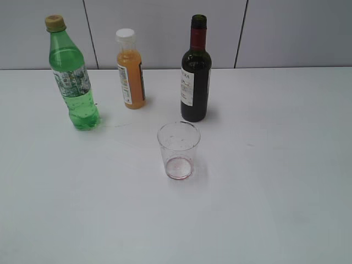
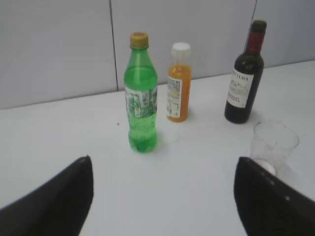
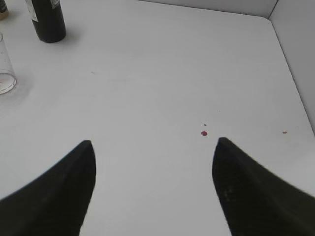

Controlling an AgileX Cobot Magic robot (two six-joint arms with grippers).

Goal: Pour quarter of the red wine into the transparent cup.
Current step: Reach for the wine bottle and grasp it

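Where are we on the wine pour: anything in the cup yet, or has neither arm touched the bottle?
Nothing looks done: the transparent cup holds only a reddish stain at its base. The wine bottle stands upright behind it, its mouth apparently uncapped. Nothing is in hand: left gripper and right gripper are open over bare table. Grasping, tilting and pouring a quarter remain.

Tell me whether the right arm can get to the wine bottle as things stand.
Probably yes. In the right wrist view the right tool hangs open over bare table, and the wine bottle stands upright ahead to its left with nothing between. The transparent cup sits off to the side, apart from it.
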